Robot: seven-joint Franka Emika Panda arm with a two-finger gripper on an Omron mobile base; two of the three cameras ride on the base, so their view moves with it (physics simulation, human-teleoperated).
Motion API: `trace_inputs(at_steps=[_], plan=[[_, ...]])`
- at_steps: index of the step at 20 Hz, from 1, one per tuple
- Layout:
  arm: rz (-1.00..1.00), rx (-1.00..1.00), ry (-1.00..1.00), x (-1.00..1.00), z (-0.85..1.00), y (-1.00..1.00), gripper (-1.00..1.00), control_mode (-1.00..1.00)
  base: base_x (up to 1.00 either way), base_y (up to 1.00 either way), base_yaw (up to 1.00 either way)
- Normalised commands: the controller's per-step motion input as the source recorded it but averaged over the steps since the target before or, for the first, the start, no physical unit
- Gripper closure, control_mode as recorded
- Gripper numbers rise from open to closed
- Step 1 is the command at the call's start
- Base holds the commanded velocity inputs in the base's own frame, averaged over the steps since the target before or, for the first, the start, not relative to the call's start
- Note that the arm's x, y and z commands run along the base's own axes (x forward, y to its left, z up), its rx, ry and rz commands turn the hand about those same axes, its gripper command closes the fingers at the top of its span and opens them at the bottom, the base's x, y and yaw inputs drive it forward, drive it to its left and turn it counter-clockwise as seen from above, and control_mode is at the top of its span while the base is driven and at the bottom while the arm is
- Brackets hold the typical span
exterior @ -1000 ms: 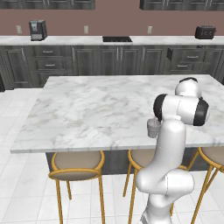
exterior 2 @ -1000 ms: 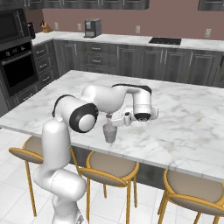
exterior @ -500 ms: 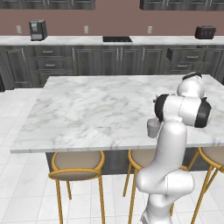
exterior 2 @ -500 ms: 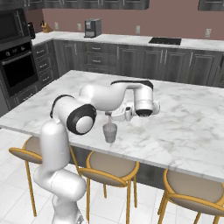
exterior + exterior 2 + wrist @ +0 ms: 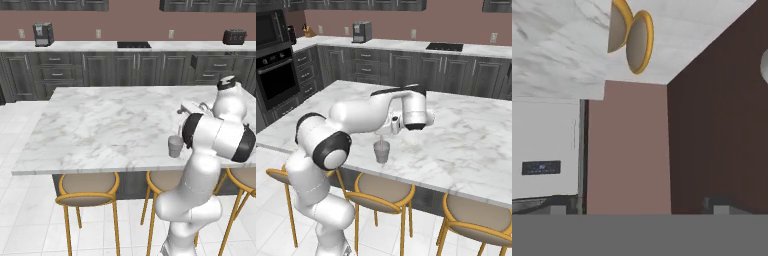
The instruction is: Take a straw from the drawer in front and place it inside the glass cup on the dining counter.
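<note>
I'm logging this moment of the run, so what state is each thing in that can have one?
glass cup: upright on the dining counter, near its front edge, with a thin pale stick standing in it.
straw: in the cup, rising past the rim.
gripper: above and just behind the cup; jaws too hidden to tell open or shut.
stools: tucked under the counter.

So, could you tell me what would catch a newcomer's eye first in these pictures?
Most likely the big white arm, bent over the near edge of the dining counter, a large island with a white, grey-veined marble top. Right beside its forearm a small glass cup stands close to that edge, with a thin pale straw rising out of it. Gold-legged stools line up under the same edge.
</note>
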Motion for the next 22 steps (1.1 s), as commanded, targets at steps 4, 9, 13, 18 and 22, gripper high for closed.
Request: trace_inputs(at_steps=[4, 9, 13, 18, 22], plan=[[-0.01, -0.06, 0.00, -0.66, 0.00, 0.58, -1.00, -1.00, 0.00, 0.00, 0.00], [-0.01, -0.03, 0.00, -0.39, 0.00, 0.36, -1.00, -1.00, 0.00, 0.00, 0.00], [-0.02, -0.01, 0.00, -0.12, -0.04, 0.25, -1.00, -1.00, 0.00, 0.00, 0.00], [-0.03, 0.00, 0.00, -0.14, -0.15, 0.04, -1.00, -1.00, 0.00, 0.00, 0.00], [-0.04, 0.00, 0.00, -0.18, -0.26, 0.06, -1.00, -1.00, 0.00, 0.00, 0.00]])
